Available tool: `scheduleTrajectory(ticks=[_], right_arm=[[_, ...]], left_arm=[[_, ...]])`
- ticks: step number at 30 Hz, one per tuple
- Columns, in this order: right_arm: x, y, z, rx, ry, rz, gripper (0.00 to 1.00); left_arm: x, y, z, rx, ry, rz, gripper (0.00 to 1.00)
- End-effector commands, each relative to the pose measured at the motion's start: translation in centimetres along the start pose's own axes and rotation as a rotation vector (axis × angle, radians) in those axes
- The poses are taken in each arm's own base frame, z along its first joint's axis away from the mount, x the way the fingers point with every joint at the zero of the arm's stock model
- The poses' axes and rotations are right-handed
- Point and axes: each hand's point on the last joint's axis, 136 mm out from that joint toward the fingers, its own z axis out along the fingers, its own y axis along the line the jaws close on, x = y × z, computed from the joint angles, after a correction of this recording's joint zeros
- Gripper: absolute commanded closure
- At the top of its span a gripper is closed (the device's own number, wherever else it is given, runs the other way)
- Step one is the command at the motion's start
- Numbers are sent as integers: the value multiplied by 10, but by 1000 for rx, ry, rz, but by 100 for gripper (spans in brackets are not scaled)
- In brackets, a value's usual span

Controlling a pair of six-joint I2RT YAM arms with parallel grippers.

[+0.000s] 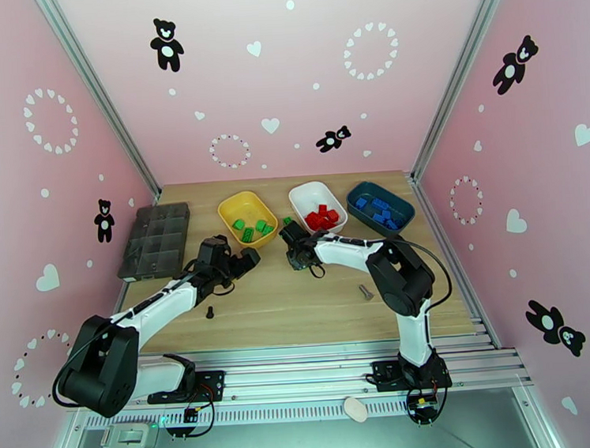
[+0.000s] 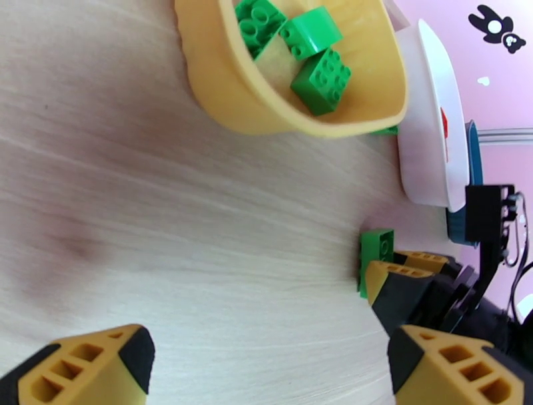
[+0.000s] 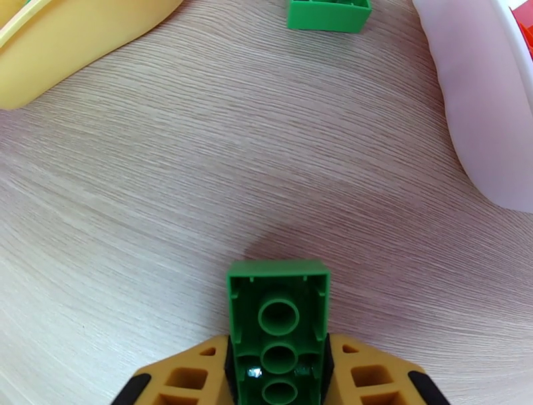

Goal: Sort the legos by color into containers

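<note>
My right gripper (image 3: 278, 356) is shut on a green lego (image 3: 278, 313), hollow underside toward the camera, low at the wood between the yellow tub (image 1: 230, 202) and white tub (image 1: 303, 193). The same lego (image 2: 376, 248) and the right gripper (image 2: 400, 265) appear in the left wrist view. A second green lego (image 3: 328, 13) lies ahead on the table. My left gripper (image 1: 245, 260) stands open and holds nothing, just left of the right gripper (image 1: 294, 248). Green legos (image 2: 321, 81) sit in the yellow tub (image 2: 226, 86), red legos (image 1: 323, 218) in the white tub, blue legos (image 1: 381, 210) in the teal tub (image 1: 358, 192).
A dark grey organizer tray (image 1: 155, 238) lies at the back left. Two small screws, one dark and one silver, lie on the near part of the wooden table (image 1: 300, 315). Pink walls close in both sides and the back.
</note>
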Motion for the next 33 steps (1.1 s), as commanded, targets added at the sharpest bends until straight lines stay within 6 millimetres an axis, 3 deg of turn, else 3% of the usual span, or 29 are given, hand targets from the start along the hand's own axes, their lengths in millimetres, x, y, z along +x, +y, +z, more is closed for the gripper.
scheduleTrajectory(ticks=[1, 9, 17, 20, 25, 29, 33], right_arm=[[-19, 9, -32, -68, -67, 31, 72], [-77, 49, -66, -226, -196, 73, 72], [-139, 85, -58, -305, -267, 106, 71], [-157, 97, -50, -328, -275, 114, 67], [-177, 109, -44, -349, -286, 110, 49], [-182, 107, -54, -345, -300, 98, 45], [-179, 92, -68, -283, -313, 79, 45]], left_arm=[[-23, -17, -4, 54, -30, 13, 2], [-68, -31, -7, 110, -88, -35, 2], [-100, -17, -13, 156, -133, -138, 2], [-101, -13, -18, 157, -142, -147, 1], [-97, -9, -23, 156, -146, -153, 2], [-94, -8, -27, 154, -147, -152, 2], [-89, -8, -29, 149, -144, -140, 2]])
